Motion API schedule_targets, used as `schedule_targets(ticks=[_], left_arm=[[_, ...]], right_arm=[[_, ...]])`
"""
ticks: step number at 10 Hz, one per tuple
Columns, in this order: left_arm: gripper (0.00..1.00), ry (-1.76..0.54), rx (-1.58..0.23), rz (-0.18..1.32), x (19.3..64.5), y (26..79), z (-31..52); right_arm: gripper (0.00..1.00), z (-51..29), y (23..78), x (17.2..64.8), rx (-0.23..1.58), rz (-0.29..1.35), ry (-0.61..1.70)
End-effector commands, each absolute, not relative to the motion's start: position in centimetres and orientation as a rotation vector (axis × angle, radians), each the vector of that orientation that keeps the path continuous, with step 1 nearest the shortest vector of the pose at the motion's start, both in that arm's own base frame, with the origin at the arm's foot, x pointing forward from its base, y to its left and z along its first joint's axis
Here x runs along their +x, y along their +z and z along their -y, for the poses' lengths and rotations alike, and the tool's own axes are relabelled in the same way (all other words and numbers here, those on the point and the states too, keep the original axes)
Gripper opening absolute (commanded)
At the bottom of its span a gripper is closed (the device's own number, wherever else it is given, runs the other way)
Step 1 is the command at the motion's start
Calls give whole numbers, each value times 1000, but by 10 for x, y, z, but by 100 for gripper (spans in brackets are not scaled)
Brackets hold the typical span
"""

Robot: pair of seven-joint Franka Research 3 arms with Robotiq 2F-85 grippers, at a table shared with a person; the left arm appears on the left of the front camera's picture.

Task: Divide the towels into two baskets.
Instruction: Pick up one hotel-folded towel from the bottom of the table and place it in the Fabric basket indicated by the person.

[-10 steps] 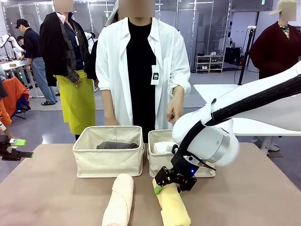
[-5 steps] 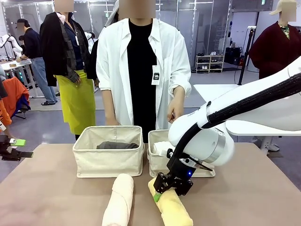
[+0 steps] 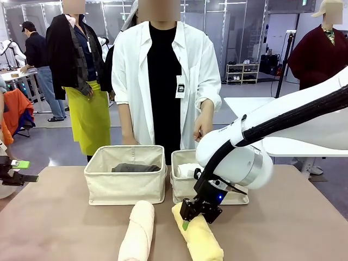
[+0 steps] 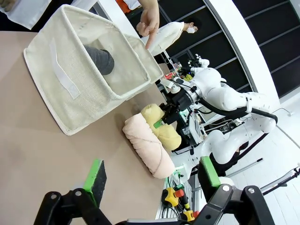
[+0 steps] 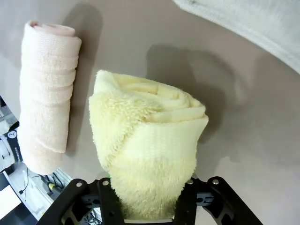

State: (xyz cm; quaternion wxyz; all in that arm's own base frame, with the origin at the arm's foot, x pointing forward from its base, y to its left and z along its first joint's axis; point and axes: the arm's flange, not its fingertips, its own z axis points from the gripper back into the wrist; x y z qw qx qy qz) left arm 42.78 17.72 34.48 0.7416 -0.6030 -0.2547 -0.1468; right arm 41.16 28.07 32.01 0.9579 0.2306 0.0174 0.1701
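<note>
The yellow towel [image 3: 200,241] lies on the table in front of the right basket [image 3: 182,187]. My right gripper [image 3: 196,215] is shut on its far end. In the right wrist view the yellow towel [image 5: 147,140] is squeezed between the fingers, its free end still on the table. The pale pink towel [image 3: 137,231] lies on the table to its left. The dark grey towel [image 3: 136,168] rests in the left basket [image 3: 125,187], and the white towel [image 3: 187,170] in the right one. My left gripper [image 4: 152,180] is open and holds nothing, at the table's left edge [image 3: 13,171].
A person in a white shirt stands behind the baskets, one hand [image 3: 202,130] hanging above the right basket. My right arm's bulky wrist [image 3: 239,166] covers part of that basket. Bare tabletop [image 3: 54,217] spreads to the left of the pink towel.
My right gripper has sunk a little down and left onto the yellow towel's far end and now grips it. The left arm has not moved.
</note>
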Motion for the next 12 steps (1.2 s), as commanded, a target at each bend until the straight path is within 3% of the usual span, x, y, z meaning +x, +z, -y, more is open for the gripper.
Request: schedule_targets(ticks=[1, 7, 8, 9, 10, 12], left_arm=[[100, -315, -1317, 561, 423, 347, -175], [100, -315, -1317, 561, 423, 347, -175], [100, -315, -1317, 561, 423, 347, -175], [100, -315, -1317, 561, 423, 347, -175], [100, -315, -1317, 561, 423, 347, -175], [100, -315, -1317, 561, 423, 347, -175]], right_arm=[[20, -281, 358, 401, 342, -26, 387], [20, -301, 487, 425, 135, -29, 984], [20, -300, 495, 424, 72, -38, 1155], [20, -291, 504, 418, 7, -45, 1483], [20, -283, 512, 414, 3, -51, 1616], [20, -260, 512, 407, -29, -56, 1629]])
